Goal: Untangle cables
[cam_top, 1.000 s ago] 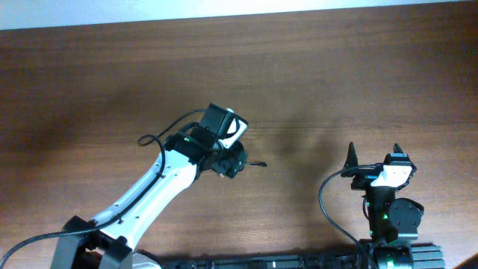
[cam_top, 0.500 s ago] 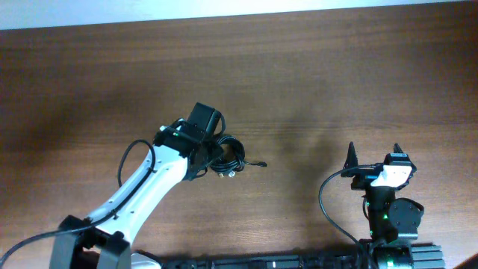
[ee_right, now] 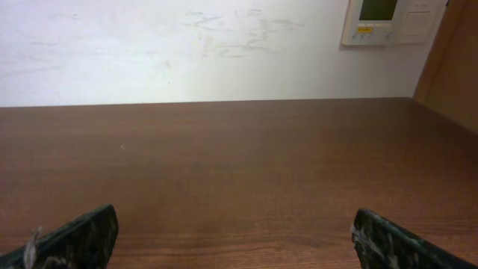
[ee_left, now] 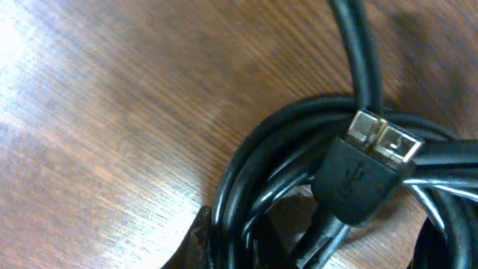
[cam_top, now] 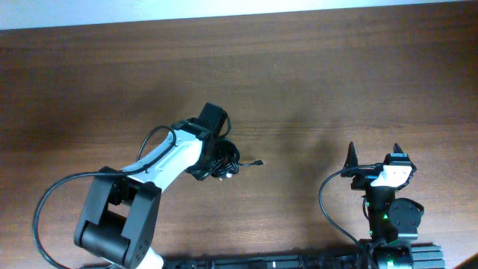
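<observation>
Free: dark brown wood-grain bench (cam_top: 336, 67), bare across the upper half and centre-right of the overhead frame.
Obstacle, centre-left: coiled bundle of thin black cables (cam_top: 228, 161), with a flat silver-tipped plug (ee_left: 385, 138) lying across it.
Obstacle, lower left: white-and-black left arm (cam_top: 160, 161), diagonal, ending at the coil.
Lower right: right pincer (cam_top: 374, 152), fingers spread, bare bench ahead.

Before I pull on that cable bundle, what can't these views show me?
1. Black coiled cable bundle: overhead too small to count cords; left wrist view crops its loops at right and bottom edges.
2. Left gripper: overhead, it merges with the dark bundle under its wrist; open or shut unclear.
</observation>
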Robot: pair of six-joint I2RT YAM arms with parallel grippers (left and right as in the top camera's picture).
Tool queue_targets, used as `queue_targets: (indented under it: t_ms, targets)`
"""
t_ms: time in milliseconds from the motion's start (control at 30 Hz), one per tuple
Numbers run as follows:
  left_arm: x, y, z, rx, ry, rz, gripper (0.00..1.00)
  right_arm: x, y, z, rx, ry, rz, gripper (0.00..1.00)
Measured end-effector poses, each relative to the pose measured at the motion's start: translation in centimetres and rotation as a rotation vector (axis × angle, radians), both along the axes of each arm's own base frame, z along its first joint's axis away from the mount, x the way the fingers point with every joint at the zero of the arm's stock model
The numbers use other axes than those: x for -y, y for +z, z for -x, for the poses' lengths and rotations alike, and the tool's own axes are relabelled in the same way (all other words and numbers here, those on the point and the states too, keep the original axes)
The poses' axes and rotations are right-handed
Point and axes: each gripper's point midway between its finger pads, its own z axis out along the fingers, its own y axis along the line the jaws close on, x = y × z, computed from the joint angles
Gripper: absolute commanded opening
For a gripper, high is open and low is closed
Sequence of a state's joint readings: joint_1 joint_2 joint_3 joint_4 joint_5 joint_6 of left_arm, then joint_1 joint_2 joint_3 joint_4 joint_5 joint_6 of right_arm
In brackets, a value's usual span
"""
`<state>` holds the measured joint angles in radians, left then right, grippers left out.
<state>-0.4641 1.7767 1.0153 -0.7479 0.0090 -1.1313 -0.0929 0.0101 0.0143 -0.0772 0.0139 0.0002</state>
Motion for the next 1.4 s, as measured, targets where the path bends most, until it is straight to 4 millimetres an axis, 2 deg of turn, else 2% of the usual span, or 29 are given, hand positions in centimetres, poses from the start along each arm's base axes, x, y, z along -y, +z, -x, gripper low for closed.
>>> queue_targets:
  t_ms: [67,133,167,200,267,367,400,467,533,700,767,833,900,967,1000,1067,1100,1167,1233,1267,1300,1333,1367,1400]
  targets:
    - [-0.3,0.4,-0.6,0.037,-0.128,-0.032,0.0,0.0,0.0,0.0,0.0,0.0,0.0,0.99]
    - [-1.4,2.0,-1.9,0.123,-0.281,-0.112,0.0,-0.1,0.3,0.0,0.016,0.005,0.001,0.99]
    - [-1.6,3.5,-2.7,0.183,-0.356,-0.136,0.0,-0.5,0.7,-0.1,0.032,0.029,-0.011,0.99]
    - [-1.6,5.9,-3.9,0.28,-0.438,-0.154,0.0,-1.6,0.3,-0.1,0.02,0.091,-0.053,0.99]
    - [-1.3,9.1,-5.2,0.403,-0.556,-0.182,0.0,-4.8,0.5,0.1,0.015,0.262,-0.262,0.99]
    - [-1.4,9.6,-5.2,0.412,-0.648,-0.211,0.0,-9.6,0.7,1.6,-0.08,0.522,-0.62,0.98]
    - [-1.4,9.6,-5.2,0.41,-0.668,-0.211,0.0,-10.3,0.7,2.0,-0.108,0.562,-0.685,0.99]
    - [-0.2,9.4,-4.8,0.408,-0.75,-0.157,0.0,-11.2,1.1,2.5,-0.13,0.613,-0.756,0.95]
    - [1.3,9.3,-4.1,0.407,-0.846,-0.078,0.0,-11.6,1.7,2.8,-0.11,0.655,-0.717,0.95]
    - [5.9,10.2,-2.4,0.464,-1.028,0.186,0.0,-11.8,1.0,2.3,-0.18,0.647,-0.722,0.93]
    - [7.5,11.5,-2.3,0.522,-1.059,0.269,0.0,-12.3,1.2,1.9,-0.219,0.681,-0.756,0.87]
    - [8.3,12.4,-2.2,0.559,-1.076,0.317,0.0,-13.4,0.6,1.8,-0.288,0.721,-0.798,0.8]
    - [8.4,12.5,-2.1,0.561,-1.08,0.328,0.0,-16.6,0.3,2.3,-0.374,0.849,-0.827,0.76]
    - [8.3,12.6,-2.3,0.568,-1.08,0.316,0.0,-19.5,1.3,2.5,-0.365,0.949,-0.818,0.73]
    - [8.3,12.5,-2.3,0.568,-1.079,0.31,0.0,-20.7,1.1,2.5,-0.387,0.966,-0.821,0.71]
    - [8.2,12.5,-2.4,0.567,-1.077,0.301,0.0,-23.1,-1.4,2.3,-0.478,0.919,-0.835,0.59]
    - [8.1,12.4,-2.4,0.565,-1.077,0.3,0.0,-24.2,-1.8,2.0,-0.487,0.907,-0.835,0.5]
    - [7.9,12.3,-2.2,0.551,-1.075,0.295,0.0,-26.8,-1.5,0.3,-0.466,0.899,-0.841,0.35]
    - [7.6,12.0,-1.9,0.532,-1.079,0.287,0.0,-27.8,-1.3,-1.1,-0.465,0.88,-0.882,0.26]
    - [7.4,11.8,-1.8,0.521,-1.084,0.277,0.0,-28.0,-1.6,-1.5,-0.479,0.867,-0.902,0.3]
    - [7.0,11.7,-1.8,0.516,-1.085,0.262,0.0,-28.2,-1.9,-1.5,-0.496,0.859,-0.917,0.69]
    - [6.9,11.6,-1.9,0.514,-1.085,0.257,0.0,-28.2,-1.9,-1.5,-0.5,0.859,-0.921,0.84]
    - [6.2,11.4,-2.2,0.5,-1.048,0.235,0.0,-28.2,-2.0,-1.4,-0.5,0.865,-0.911,0.95]
    - [4.5,11.0,-3.0,0.473,-0.933,0.183,0.0,-28.3,-2.0,-1.3,-0.492,0.885,-0.878,0.97]
